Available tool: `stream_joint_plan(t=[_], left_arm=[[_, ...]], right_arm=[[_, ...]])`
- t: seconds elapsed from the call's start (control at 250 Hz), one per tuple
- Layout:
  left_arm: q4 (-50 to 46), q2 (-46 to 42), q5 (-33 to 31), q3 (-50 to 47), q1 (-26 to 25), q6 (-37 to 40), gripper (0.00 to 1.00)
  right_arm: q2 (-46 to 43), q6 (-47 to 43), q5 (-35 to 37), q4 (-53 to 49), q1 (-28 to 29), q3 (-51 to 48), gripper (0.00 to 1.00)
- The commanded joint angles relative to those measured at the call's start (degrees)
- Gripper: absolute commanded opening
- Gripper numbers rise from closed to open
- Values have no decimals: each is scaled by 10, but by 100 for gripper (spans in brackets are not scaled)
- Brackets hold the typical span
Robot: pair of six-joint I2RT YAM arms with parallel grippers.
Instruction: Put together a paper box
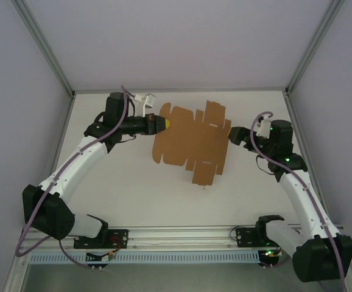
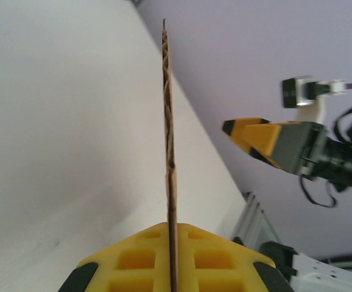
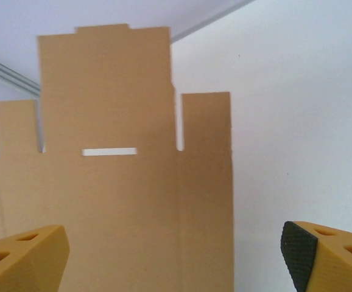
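Observation:
The paper box (image 1: 191,143) is a flat brown die-cut sheet with flaps and tabs, held up in the air over the middle of the white table (image 1: 127,182). My left gripper (image 1: 164,123) is shut on the sheet's left edge. In the left wrist view the cardboard (image 2: 168,121) runs edge-on out of the closed yellow jaws of the left gripper (image 2: 173,243). My right gripper (image 1: 237,135) stands open at the sheet's right edge, gripping nothing. In the right wrist view the sheet (image 3: 115,201), with a thin slot, lies ahead between the wide-apart fingers (image 3: 24,258) of the right gripper (image 3: 176,261).
Grey walls and aluminium frame posts (image 1: 48,52) enclose the table on three sides. A metal rail (image 1: 182,231) carrying both arm bases runs along the near edge. Bare white table shows in front of the sheet.

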Motion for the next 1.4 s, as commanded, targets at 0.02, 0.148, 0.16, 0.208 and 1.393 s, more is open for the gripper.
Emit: stream_joint_plan(t=[0.02,0.148,0.16,0.208,1.393], left_arm=[[39,-28,58,25,9,-16,0],[56,-33,60,35,18,-40,0],[58,-33,60,35,20,-44,0],[76,-34,69,34,26,-61,0],[158,-38,90,-17,54,-124,0]], right_arm=[[21,-12,-160,3,-31,1,85],[64,1,-268,33,-59,11,75],[68,2,-272,37,-60,11,75],[78,4,-286,46,-61,12,73],[62,-55,-388,85,-59,31,0]])
